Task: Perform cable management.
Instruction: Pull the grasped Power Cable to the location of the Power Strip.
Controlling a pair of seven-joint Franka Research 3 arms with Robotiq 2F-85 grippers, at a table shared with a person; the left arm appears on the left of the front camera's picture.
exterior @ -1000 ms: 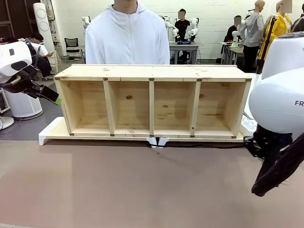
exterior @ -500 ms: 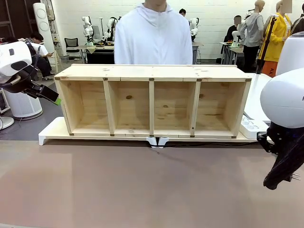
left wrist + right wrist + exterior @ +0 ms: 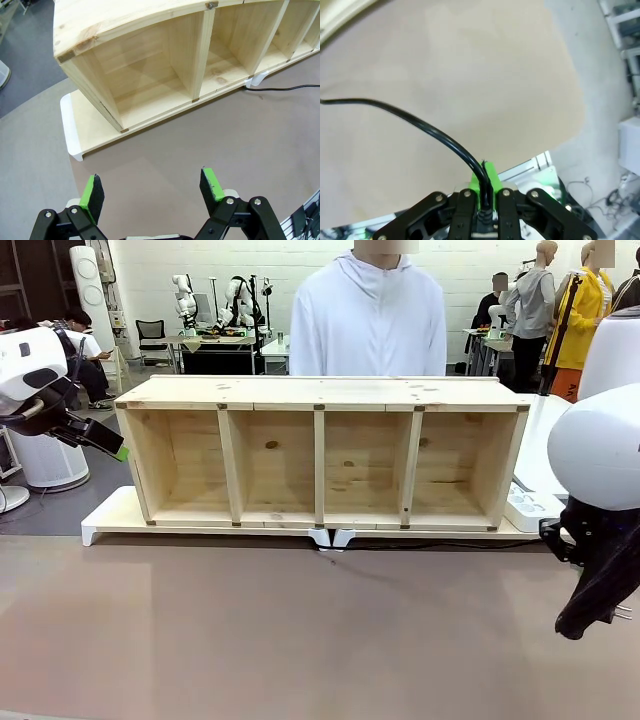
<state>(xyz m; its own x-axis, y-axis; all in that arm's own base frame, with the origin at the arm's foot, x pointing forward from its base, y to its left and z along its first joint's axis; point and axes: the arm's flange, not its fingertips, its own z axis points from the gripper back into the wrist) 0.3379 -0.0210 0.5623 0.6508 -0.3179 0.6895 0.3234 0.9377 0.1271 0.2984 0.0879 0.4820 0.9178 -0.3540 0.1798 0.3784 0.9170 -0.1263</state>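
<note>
There is one table (image 3: 300, 640). On it stands one long wooden shelf unit (image 3: 320, 390), split by three upright dividers (image 3: 319, 465) into four open compartments (image 3: 273, 465). Two white stands (image 3: 105, 522) lie end to end beneath the unit, meeting at its middle. One white power strip (image 3: 528, 508) sits just beside its right end. There is one black cable (image 3: 420, 122). There are two grippers, the left gripper (image 3: 152, 187) and the right gripper (image 3: 486, 176), and each carries two green pads (image 3: 92, 192), making four in all. One person (image 3: 370, 325) stands at the far side of the table.
</note>
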